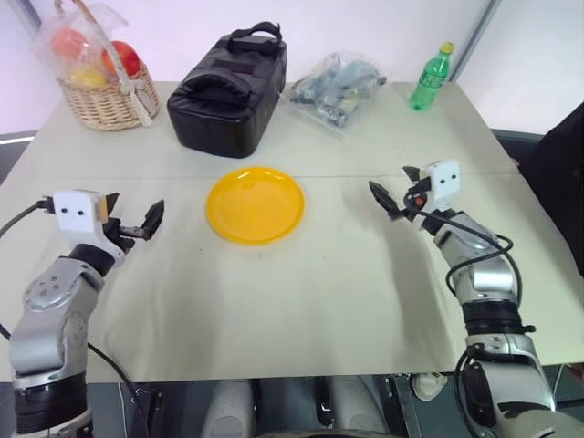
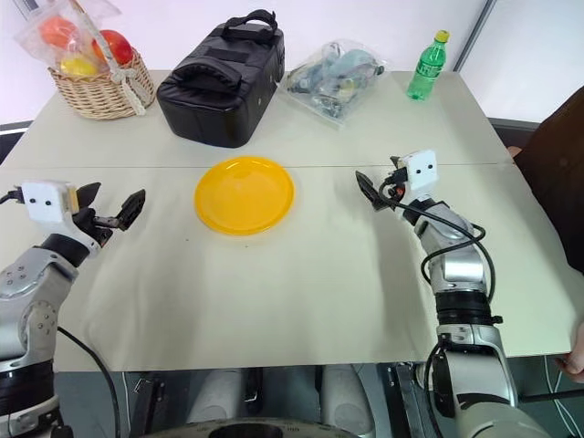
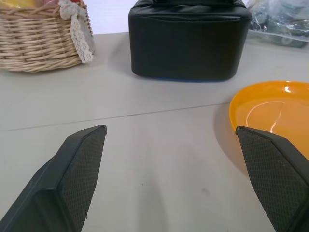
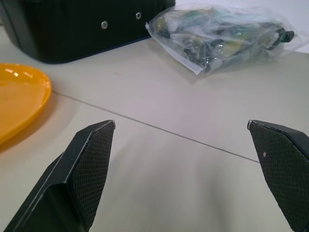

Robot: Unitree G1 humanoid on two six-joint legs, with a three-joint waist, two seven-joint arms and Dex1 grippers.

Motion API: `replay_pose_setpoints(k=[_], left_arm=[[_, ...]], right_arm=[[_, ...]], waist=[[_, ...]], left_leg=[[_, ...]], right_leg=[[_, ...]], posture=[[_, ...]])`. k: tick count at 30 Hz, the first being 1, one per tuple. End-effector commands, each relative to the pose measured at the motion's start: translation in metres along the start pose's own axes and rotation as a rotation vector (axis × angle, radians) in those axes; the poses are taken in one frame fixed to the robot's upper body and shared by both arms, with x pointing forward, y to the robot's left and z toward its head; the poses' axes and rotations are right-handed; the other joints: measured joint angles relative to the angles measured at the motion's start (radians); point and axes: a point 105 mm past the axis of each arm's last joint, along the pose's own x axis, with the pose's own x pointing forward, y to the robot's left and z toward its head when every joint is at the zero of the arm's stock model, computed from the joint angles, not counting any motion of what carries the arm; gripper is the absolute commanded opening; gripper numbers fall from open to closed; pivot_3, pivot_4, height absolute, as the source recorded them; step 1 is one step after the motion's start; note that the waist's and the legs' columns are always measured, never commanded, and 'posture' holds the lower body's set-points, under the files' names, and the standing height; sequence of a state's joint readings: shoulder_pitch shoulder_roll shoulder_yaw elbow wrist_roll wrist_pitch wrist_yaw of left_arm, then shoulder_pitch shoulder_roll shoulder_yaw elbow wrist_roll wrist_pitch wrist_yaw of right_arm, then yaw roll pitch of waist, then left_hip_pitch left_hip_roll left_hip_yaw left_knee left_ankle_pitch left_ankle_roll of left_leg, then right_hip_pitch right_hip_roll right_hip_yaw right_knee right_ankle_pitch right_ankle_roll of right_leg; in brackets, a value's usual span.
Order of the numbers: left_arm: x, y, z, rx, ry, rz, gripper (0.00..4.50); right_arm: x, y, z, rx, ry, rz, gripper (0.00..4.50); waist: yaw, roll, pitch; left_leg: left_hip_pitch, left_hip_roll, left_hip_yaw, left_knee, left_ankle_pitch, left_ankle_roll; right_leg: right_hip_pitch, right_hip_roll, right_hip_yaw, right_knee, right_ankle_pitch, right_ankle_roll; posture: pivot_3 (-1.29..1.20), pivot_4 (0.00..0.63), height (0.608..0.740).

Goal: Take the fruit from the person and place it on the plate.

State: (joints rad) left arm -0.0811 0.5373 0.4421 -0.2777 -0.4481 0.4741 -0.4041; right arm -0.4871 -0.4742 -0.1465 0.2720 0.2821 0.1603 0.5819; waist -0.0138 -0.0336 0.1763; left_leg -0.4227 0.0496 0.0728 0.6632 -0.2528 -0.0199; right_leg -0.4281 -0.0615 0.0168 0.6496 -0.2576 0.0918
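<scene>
The plate [image 1: 255, 204], bright yellow and bare, lies flat on the table [image 1: 301, 283] between our two grippers, and we see nothing resting on it. Our left gripper [image 1: 134, 217] hangs just above the table to the plate's left, its two black fingers spread wide with nothing between them; in the left wrist view the plate's rim sits just past one finger [image 3: 79, 164]. Our right gripper [image 1: 398, 190] hangs to the plate's right, a little farther from it, its fingers likewise spread wide and empty, pointing toward the middle of the table. Beyond the plate, at the far side of the table, stands a black zipped bag [image 1: 230, 89] with carry handles. To the bag's left we see a wicker basket [image 1: 108, 95] holding plastic-wrapped red, orange and yellow fruits. To the bag's right lies a clear plastic bag [image 1: 338, 90] of mixed items, and farther right a green bottle [image 1: 431, 77] with a yellow cap stands upright near the far corner.
</scene>
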Motion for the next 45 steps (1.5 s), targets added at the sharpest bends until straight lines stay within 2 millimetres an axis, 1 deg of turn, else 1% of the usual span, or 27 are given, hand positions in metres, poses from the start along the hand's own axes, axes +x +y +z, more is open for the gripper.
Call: replay_pose_setpoints(k=[1, 3, 5, 8, 15, 45], left_arm=[[-0.005, -0.001, 0.014, 0.026, -0.033, -0.047, 4.48], [-0.006, -0.002, 0.016, -0.006, -0.048, -0.068, 4.48], [-0.006, 0.0, 0.018, 0.013, -0.045, -0.063, 4.48], [-0.007, 0.004, 0.016, 0.023, -0.034, -0.046, 4.48], [-0.01, 0.004, 0.011, 0.025, -0.016, -0.043, 4.48], [-0.009, -0.001, 0.012, 0.039, -0.006, -0.068, 4.48]], right_arm=[[-0.007, 0.002, 0.021, -0.024, -0.046, 0.064, 4.5], [-0.009, 0.003, 0.021, -0.032, -0.034, 0.083, 4.5], [-0.011, 0.003, 0.019, -0.035, -0.022, 0.086, 4.5], [-0.012, 0.003, 0.015, -0.035, -0.007, 0.086, 4.5], [-0.015, 0.002, 0.008, -0.029, 0.015, 0.085, 4.5], [-0.014, 0.004, 0.004, -0.029, 0.028, 0.089, 4.5]], waist=[[0.0, 0.0, 0.0], [-0.001, 0.0, 0.0], [0.0, 0.0, 0.0], [0.0, 0.0, 0.0], [0.0, 0.0, 0.0], [0.0, 0.0, 0.0]], left_leg=[[0.0, 0.0, 0.0, 0.0, 0.0, 0.0], [0.0, 0.0, 0.0, 0.0, 0.0, 0.0], [0.0, 0.0, 0.0, 0.0, 0.0, 0.0], [0.0, 0.0, 0.0, 0.0, 0.0, 0.0], [0.0, 0.0, 0.0, 0.0, 0.0, 0.0], [0.0, 0.0, 0.0, 0.0, 0.0, 0.0]], right_leg=[[0.0, 0.0, 0.0, 0.0, 0.0, 0.0], [0.0, 0.0, 0.0, 0.0, 0.0, 0.0], [0.0, 0.0, 0.0, 0.0, 0.0, 0.0], [0.0, 0.0, 0.0, 0.0, 0.0, 0.0], [0.0, 0.0, 0.0, 0.0, 0.0, 0.0], [0.0, 0.0, 0.0, 0.0, 0.0, 0.0]], posture=[[0.0, 0.15, 0.74], [0.0, 0.15, 0.74], [0.0, 0.15, 0.74], [0.0, 0.15, 0.74], [0.0, 0.15, 0.74], [0.0, 0.15, 0.74]])
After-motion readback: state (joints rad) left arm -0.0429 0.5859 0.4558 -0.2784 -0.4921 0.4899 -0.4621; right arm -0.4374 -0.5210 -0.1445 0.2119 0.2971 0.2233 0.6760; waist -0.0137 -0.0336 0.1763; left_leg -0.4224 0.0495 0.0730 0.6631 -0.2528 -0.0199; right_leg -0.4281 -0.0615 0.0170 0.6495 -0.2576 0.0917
